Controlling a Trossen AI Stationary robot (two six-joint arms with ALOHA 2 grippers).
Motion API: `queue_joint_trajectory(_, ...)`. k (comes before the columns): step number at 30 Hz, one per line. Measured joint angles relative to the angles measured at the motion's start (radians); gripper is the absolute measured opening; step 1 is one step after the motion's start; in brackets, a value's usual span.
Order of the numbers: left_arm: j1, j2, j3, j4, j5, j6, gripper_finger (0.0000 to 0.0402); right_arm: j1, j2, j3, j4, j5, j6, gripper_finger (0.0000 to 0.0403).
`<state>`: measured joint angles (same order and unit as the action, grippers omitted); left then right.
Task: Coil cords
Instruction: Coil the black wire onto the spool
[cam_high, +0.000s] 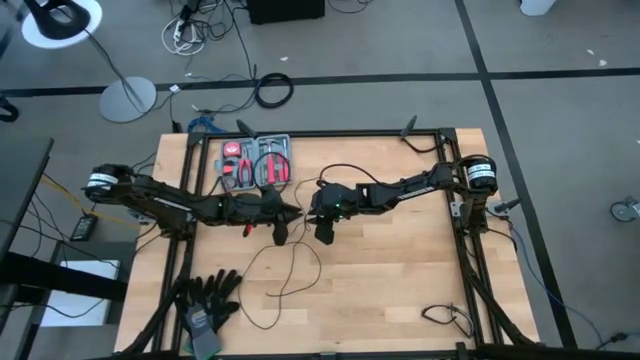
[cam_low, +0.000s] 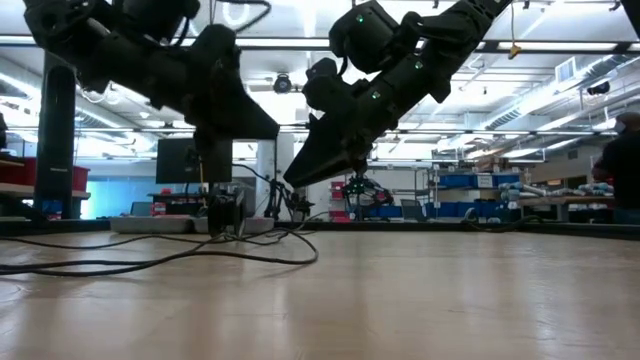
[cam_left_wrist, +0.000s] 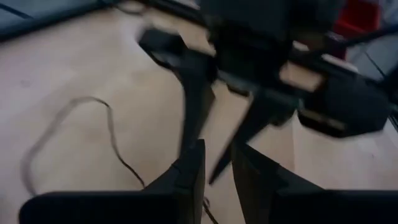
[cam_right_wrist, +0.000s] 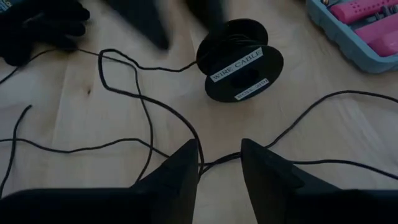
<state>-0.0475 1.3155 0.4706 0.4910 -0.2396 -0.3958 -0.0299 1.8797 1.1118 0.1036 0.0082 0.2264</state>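
Pale wooden bench (cam_high: 400, 270) under workshop lights carried both dark arms, which met near its middle. The left hand (cam_high: 297, 212) hung above the boards with its fingers (cam_left_wrist: 186, 177) slightly parted, a narrow gap between them; whether anything sat in that gap cannot be told. The right hand (cam_right_wrist: 219, 163) faced it tip to tip, fingers (cam_right_wrist: 177, 171) parted, straddling a strand of the thin black wire (cam_right_wrist: 140, 93) without clamping it. That wire wandered in loose loops from the bench's middle toward the near edge, no single direction ruling, one end wound on a small black spool (cam_right_wrist: 241, 59) beside the hands. A blue tool tray (cam_high: 256, 160) sat at the far edge, black gloves (cam_high: 205, 297) at the near left corner.
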Motion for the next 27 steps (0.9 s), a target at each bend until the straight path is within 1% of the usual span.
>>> queue_joint_trajectory(4, -0.001, -0.075, -0.001, -0.087, -0.107, -0.022, 0.0082, 0.0, 0.0, 0.0, 0.019, 0.003, 0.0, 0.0122)
queue_joint_trajectory(8, -0.016, -0.138, -0.02, -0.222, -0.231, -0.154, 0.0071, 0.0, 0.001, 0.0, 0.024, 0.01, 0.0, 0.0121)
queue_joint_trajectory(10, -0.035, -0.157, -0.04, -0.244, -0.275, -0.235, 0.006, -0.001, 0.001, 0.0, 0.022, 0.042, -0.001, 0.0121)
queue_joint_trajectory(12, -0.057, -0.187, -0.07, -0.288, -0.292, -0.319, 0.0048, -0.004, 0.001, 0.0, 0.021, 0.075, -0.001, 0.0122)
queue_joint_trajectory(16, -0.083, -0.206, -0.083, -0.295, -0.285, -0.456, 0.0026, -0.013, 0.001, 0.0, 0.018, 0.112, -0.002, 0.012)
queue_joint_trajectory(18, -0.087, -0.206, -0.073, -0.302, -0.278, -0.488, 0.0017, -0.022, 0.001, 0.0, 0.017, 0.112, -0.002, 0.012)
queue_joint_trajectory(20, -0.091, -0.206, -0.053, -0.324, -0.276, -0.487, 0.0009, -0.027, 0.001, 0.0, 0.008, 0.112, -0.002, 0.012)
queue_joint_trajectory(23, -0.094, -0.208, 0.018, -0.453, -0.301, -0.467, 0.0003, -0.034, 0.001, 0.0, -0.012, 0.113, -0.01, 0.012)
queue_joint_trajectory(25, -0.095, -0.208, 0.098, -0.635, -0.332, -0.475, 0.0002, -0.037, 0.001, 0.0, -0.025, 0.113, -0.022, 0.012)
queue_joint_trajectory(27, -0.1, -0.189, 0.195, -0.841, -0.362, -0.516, 0.0002, -0.04, 0.001, 0.0, -0.054, 0.112, -0.028, 0.012)
